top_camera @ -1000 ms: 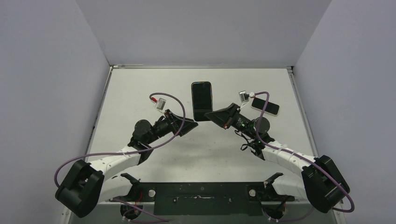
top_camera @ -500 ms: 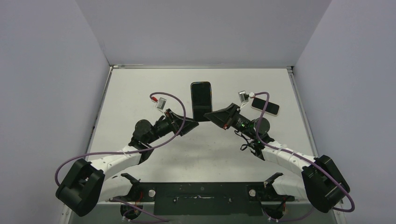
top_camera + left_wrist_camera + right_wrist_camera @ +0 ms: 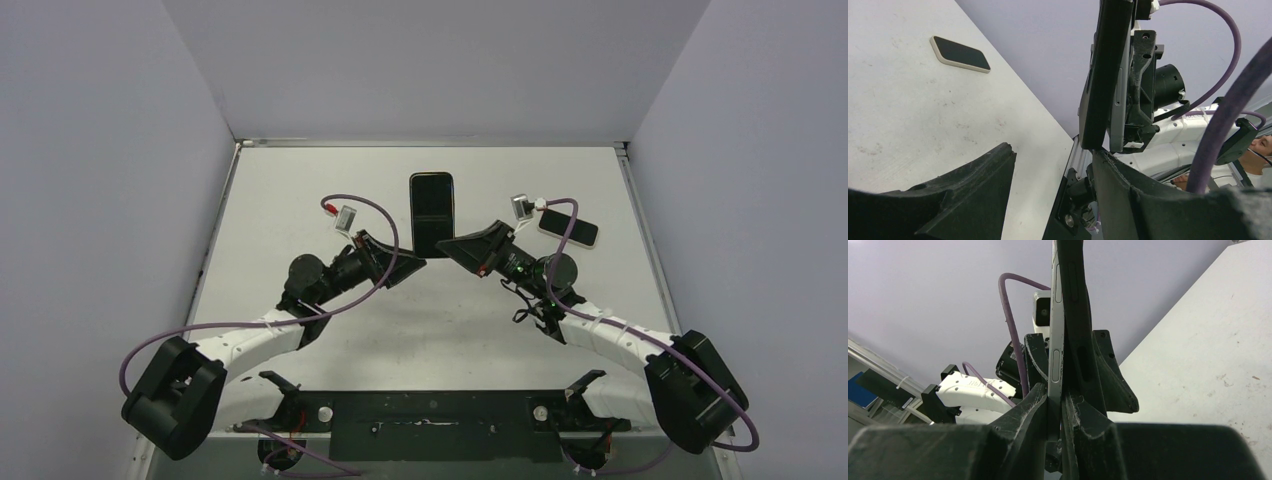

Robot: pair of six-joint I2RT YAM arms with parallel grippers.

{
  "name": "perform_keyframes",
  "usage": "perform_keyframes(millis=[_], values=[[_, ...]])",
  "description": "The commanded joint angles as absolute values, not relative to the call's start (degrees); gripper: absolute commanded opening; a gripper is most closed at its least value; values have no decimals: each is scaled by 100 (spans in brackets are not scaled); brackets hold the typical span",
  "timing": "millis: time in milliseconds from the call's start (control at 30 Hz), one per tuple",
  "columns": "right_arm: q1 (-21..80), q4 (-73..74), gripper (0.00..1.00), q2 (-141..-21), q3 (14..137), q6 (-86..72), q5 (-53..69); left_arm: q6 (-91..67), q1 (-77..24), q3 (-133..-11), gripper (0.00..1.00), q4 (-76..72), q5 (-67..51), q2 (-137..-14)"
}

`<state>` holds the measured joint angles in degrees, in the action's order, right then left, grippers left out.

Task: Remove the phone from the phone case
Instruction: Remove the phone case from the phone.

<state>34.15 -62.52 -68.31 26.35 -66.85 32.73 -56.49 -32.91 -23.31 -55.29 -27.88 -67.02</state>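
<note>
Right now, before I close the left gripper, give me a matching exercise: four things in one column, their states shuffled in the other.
Things:
1. left gripper
2. right gripper
3. cased phone
4. white-edged phone

States:
A. lying flat on the table
B. shut on the cased phone
C. open
D. held up off the table

Pairs: 1-C, 2-B, 3-D, 4-A
</note>
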Motion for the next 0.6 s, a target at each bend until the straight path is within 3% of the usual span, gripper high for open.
perform_keyframes(millis=[0, 400, 567], values=[[3701, -6898, 0, -6935, 2816, -6690, 3676, -5771, -3296, -2791, 55, -6480, -2835, -6853], [3746, -6686, 0, -6943, 2794, -6545, 3831, -5794, -3059, -2790, 51, -6848, -2925, -6787], [3752, -6671, 0, -6991, 2815, -6524, 3916, -5801, -3059, -2826, 39, -7004, -3028, -6837]])
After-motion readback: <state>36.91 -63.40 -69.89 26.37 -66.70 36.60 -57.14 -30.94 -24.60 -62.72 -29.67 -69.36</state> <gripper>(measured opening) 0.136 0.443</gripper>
